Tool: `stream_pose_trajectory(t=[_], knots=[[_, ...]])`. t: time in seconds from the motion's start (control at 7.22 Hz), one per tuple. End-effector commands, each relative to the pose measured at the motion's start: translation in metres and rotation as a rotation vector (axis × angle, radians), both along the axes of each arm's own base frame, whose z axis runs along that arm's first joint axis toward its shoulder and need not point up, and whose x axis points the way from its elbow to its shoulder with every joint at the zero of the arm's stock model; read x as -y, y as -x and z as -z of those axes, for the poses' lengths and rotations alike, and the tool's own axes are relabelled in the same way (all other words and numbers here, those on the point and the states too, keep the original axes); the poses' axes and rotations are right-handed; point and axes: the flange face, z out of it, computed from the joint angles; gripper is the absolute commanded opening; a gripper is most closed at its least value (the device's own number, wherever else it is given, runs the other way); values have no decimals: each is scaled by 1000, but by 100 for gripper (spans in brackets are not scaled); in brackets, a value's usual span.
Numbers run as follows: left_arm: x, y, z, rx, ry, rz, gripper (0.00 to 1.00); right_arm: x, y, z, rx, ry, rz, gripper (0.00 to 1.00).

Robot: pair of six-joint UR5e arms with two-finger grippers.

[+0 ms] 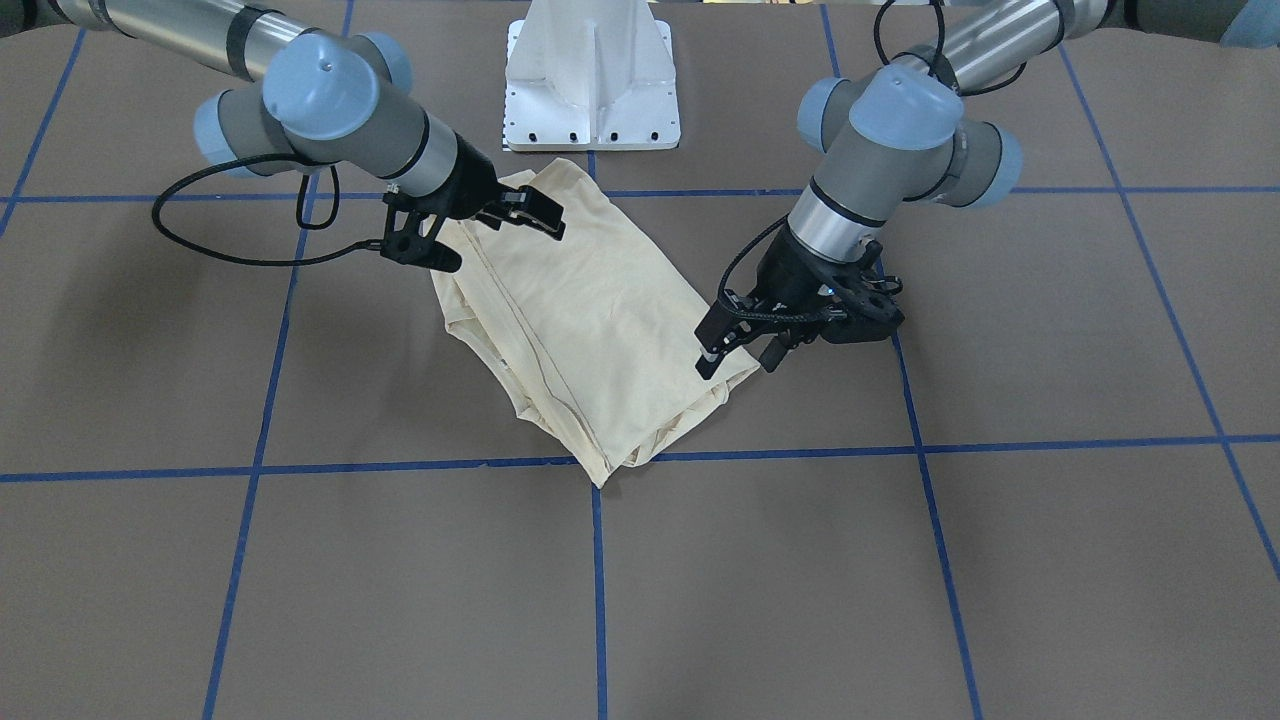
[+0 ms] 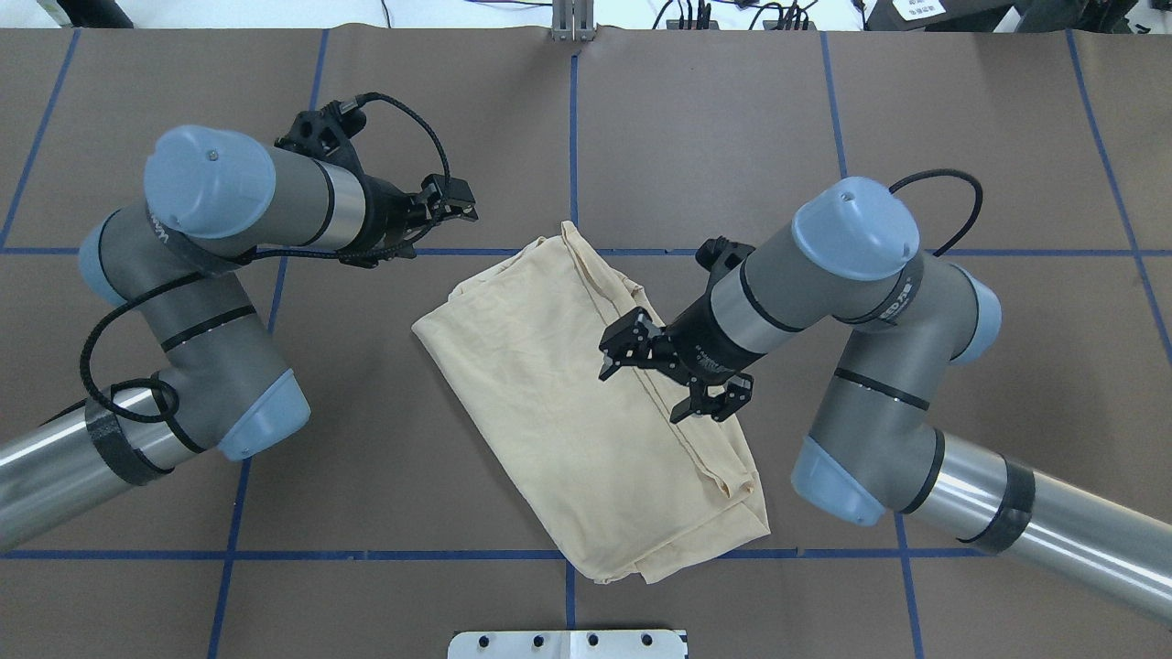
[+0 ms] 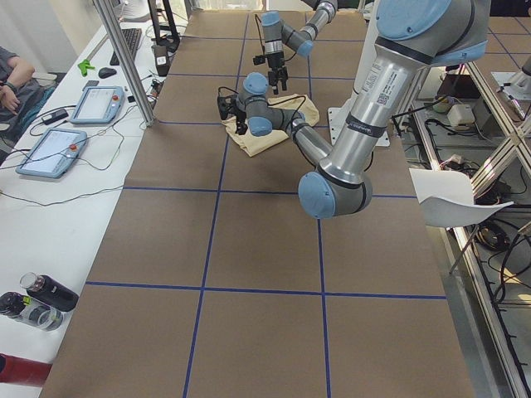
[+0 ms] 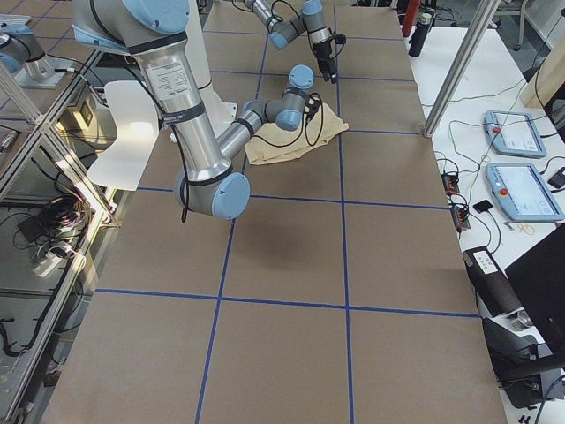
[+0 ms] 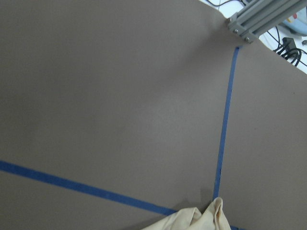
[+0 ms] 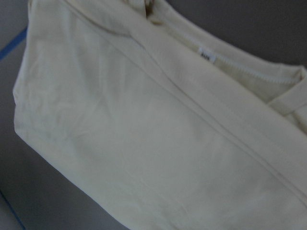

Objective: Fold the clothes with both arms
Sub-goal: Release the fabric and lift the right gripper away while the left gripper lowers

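Note:
The clothes are one pale cream T-shirt point(image 1: 590, 320) point(image 2: 568, 412), lying folded into a long slanted rectangle on the brown table. My right gripper point(image 2: 641, 395) point(image 1: 500, 245) hovers open over the shirt's right side with nothing between its fingers. Its wrist view is filled with cream cloth point(image 6: 144, 134), a seam and the small white neck label point(image 6: 206, 54). My left gripper point(image 1: 742, 358) point(image 2: 453, 203) is open and empty, off the cloth beside the shirt's far left edge. Only the shirt's tip point(image 5: 201, 220) shows in the left wrist view. No print shows.
The white pedestal base point(image 1: 592, 90) stands just behind the shirt. Blue tape lines point(image 2: 572, 137) grid the brown table. In the left side view, a side bench with touch panels point(image 3: 50, 153) and bottles point(image 3: 37, 298) runs along the table, and a person's arm point(image 3: 12, 75) shows there.

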Motion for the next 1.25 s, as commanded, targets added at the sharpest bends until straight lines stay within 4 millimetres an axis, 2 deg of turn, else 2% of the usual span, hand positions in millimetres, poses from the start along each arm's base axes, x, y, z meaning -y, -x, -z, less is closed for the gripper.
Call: stream_pose_trajectory(t=[0.0, 0.28, 0.55, 1.11], knots=[[-35, -32, -11, -17, 49, -26, 99, 51, -52, -15, -19, -64, -90, 100], [-38, -44, -48, 50, 76, -29, 99, 61, -57, -18, -35, -85, -131, 100], [-30, -53, -72, 94, 96, -28, 99, 62, -57, -17, -35, -89, -135, 100], [-29, -57, -82, 114, 108, -29, 98, 63, -59, -18, -37, -88, -139, 100]])
